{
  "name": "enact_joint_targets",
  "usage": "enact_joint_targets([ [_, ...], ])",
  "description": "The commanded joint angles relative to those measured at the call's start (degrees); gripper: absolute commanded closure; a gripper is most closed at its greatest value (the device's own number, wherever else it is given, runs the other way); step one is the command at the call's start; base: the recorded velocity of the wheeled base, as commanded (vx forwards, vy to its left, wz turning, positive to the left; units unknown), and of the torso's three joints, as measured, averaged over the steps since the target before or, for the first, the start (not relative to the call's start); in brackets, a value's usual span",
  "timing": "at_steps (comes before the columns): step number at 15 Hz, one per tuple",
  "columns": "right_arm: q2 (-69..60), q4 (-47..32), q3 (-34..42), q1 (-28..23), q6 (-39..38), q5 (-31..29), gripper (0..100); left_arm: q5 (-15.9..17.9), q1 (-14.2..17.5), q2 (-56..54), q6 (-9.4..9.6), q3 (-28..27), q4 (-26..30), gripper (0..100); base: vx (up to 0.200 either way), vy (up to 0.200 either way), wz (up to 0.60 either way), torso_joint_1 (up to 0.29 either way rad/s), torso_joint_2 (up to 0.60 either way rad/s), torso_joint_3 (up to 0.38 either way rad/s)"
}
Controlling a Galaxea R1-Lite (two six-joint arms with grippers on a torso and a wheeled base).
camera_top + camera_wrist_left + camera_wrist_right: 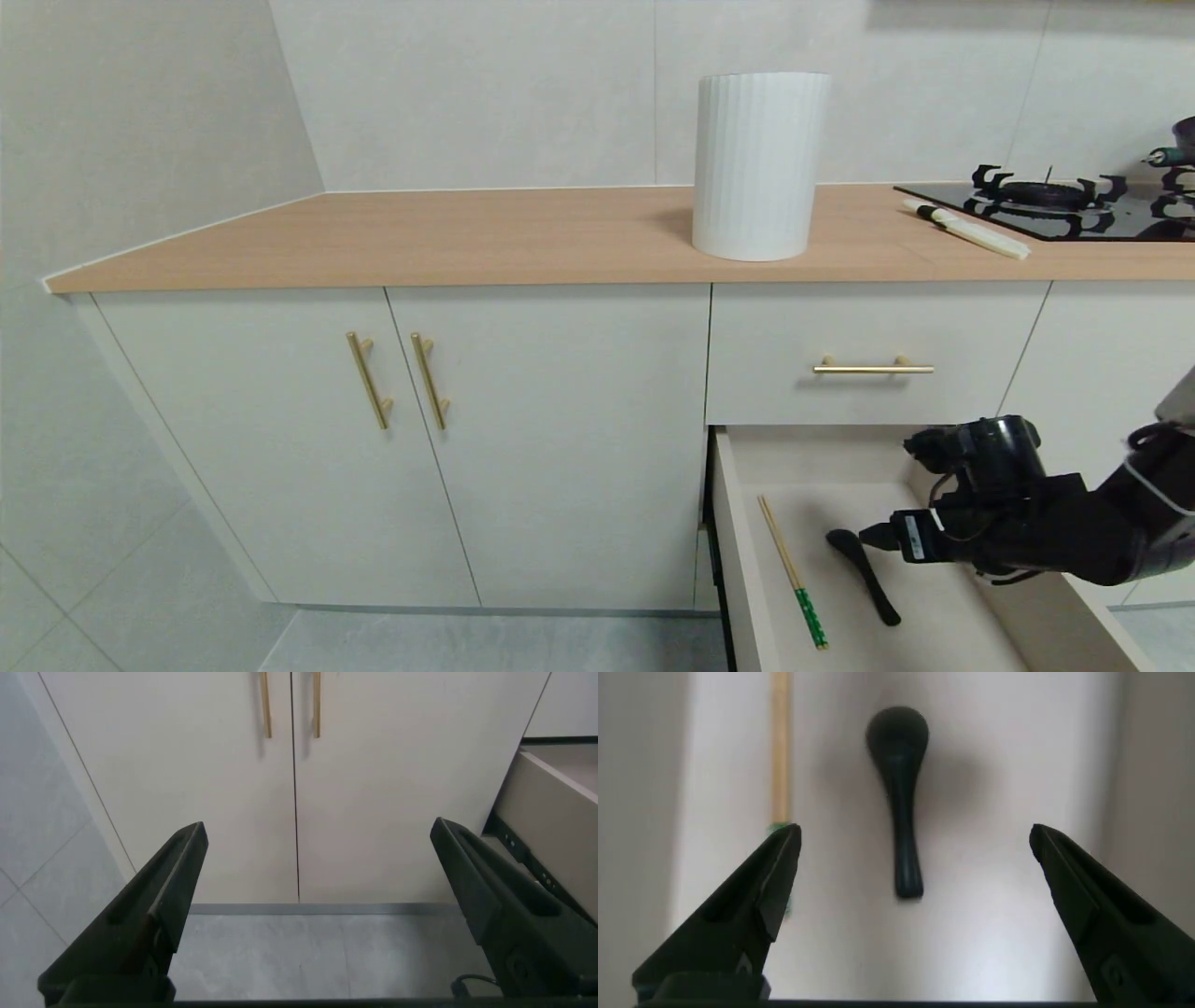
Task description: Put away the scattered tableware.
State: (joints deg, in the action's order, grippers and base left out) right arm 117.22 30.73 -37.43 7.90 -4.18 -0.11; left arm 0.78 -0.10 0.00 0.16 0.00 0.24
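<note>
The lower drawer (739, 569) stands pulled out. A black spoon (864, 571) lies flat on its floor, beside a pair of wooden chopsticks (790, 581) with green ends. My right gripper (876, 538) hovers open just above the spoon, with nothing between its fingers. The right wrist view looks straight down on the black spoon (898, 793), which lies between the open fingers of the right gripper (915, 840), with the chopsticks (781, 756) to one side. My left gripper (318, 835) is open and empty, facing the cabinet doors (297, 775).
A tall white ribbed container (760, 164) stands on the wooden counter (467, 238). A pale long utensil (967, 230) lies by the black gas stove (1055, 201). A closed drawer with a gold handle (873, 369) sits right above the open one. The double doors (401, 373) are closed.
</note>
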Motion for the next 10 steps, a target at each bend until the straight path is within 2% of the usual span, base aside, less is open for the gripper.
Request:
enact_joint_targets([
  [1, -16.2, -5.5, 5.6, 0.2, -0.5, 2.6, 0, 0.0, 0.0, 0.0, 0.02, 0.0, 0.0, 0, 0.000, 0.000, 0.00, 0.000, 0.00, 0.000],
  [4, -26.3, -13.2, 7.5, 1.5, -0.3, 6.0, 0, 0.0, 0.0, 0.0, 0.02, 0.0, 0.0, 0, 0.000, 0.000, 0.00, 0.000, 0.00, 0.000],
  [7, -35.4, -21.0, 6.8, 7.0, -0.1, 6.9, 0, 0.0, 0.0, 0.0, -0.07, 0.0, 0.0, 0, 0.000, 0.000, 0.00, 0.000, 0.00, 0.000],
  [8, -39.1, -25.1, 6.1, 9.6, 0.0, 6.8, 0, 0.0, 0.0, 0.0, -0.07, 0.0, 0.0, 0, -0.200, 0.000, 0.00, 0.007, 0.00, 0.007],
  [10, -42.7, -30.1, 4.5, 11.3, 0.0, 6.9, 0, 0.0, 0.0, 0.0, -0.07, 0.0, 0.0, 0, -0.200, 0.000, 0.00, 0.015, 0.00, 0.000],
])
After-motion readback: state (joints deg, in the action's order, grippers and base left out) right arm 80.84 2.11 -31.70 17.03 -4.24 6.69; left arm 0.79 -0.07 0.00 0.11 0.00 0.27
